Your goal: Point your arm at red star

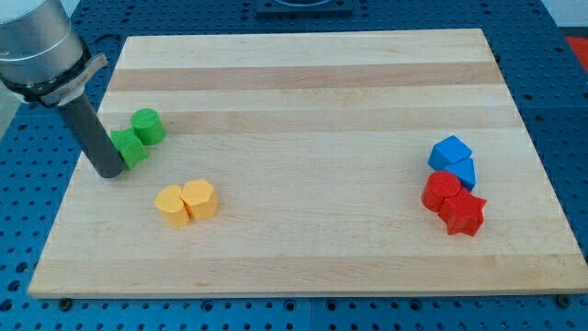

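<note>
The red star (464,213) lies at the view's right on the wooden board (303,92), touching a red block (441,190) on its upper left. My tip (108,171) rests on the board at the view's far left, right against the left side of a green block (129,147). The tip is far from the red star, with nearly the whole board's width between them.
A green cylinder (148,126) sits just above-right of the green block. Two yellow blocks (171,204) (199,198) touch each other below and to the right of my tip. Two blue blocks (449,153) (464,172) sit just above the red ones.
</note>
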Controlling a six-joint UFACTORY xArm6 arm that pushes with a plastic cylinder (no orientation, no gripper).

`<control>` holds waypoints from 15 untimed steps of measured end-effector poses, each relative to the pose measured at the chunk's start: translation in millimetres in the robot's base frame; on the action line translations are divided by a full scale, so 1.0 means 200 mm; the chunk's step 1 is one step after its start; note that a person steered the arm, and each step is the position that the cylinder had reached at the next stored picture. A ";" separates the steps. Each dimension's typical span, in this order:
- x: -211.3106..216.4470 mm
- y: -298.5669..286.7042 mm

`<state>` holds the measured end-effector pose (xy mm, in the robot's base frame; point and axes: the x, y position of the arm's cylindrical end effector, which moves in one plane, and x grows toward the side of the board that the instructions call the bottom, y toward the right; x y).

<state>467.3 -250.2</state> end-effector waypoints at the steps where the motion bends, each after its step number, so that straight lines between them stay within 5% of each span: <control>1: 0.00 0.00; 7: -0.18 0.47; 12: 0.26 1.30; 15: 0.26 1.85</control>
<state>519.1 120.7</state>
